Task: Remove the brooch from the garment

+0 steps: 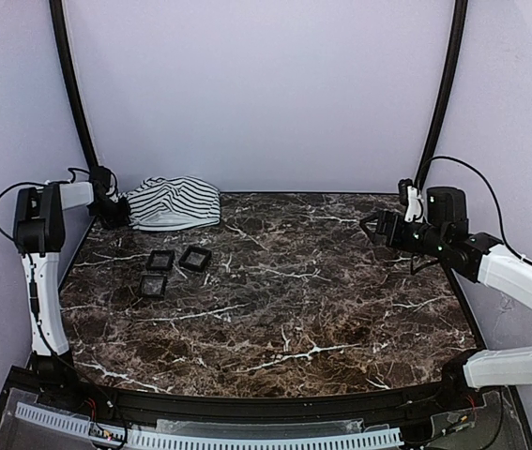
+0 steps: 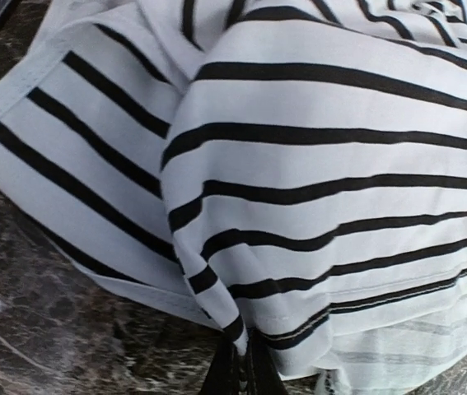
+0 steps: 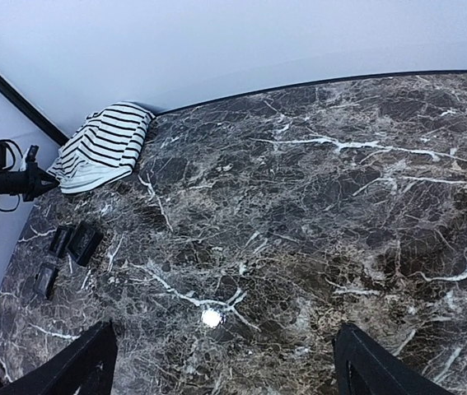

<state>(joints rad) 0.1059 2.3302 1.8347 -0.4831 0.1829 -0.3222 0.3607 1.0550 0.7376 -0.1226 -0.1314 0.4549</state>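
- The left claw [image 1: 115, 212] [image 2: 241, 372] is squeezing its two fingers tight together, and it is pinching a fold at the edge of the garment [image 1: 174, 202] [image 2: 315, 164].
- The right claw [image 1: 374, 227] [image 3: 229, 362] is holding its two fingers [image 3: 93, 362] wide apart. It is gripping nothing and is hanging in the air over the right side of the table [image 1: 322, 300].
- There are two arms in all. One is reaching in from the left and one from the right.
- One garment is lying in a soft, crumpled heap at the far left corner of the table, close to the back wall. It is white with thin black stripes and a plain white edge.
- In the left wrist view, the stripy cloth is filling almost the whole picture, and a bit of dark table is showing underneath it.
- Three small black boxes [image 1: 160, 261] [image 1: 195, 258] [image 1: 153, 286] are sitting on the table near the garment, on the side closer to the arms. Two are sitting side by side and the third is sitting just in front of them.
- The one table is looking dark brown, with white lines running all over it.
- Two black poles [image 1: 70, 84] [image 1: 448, 84] are rising at the back, one on each side.
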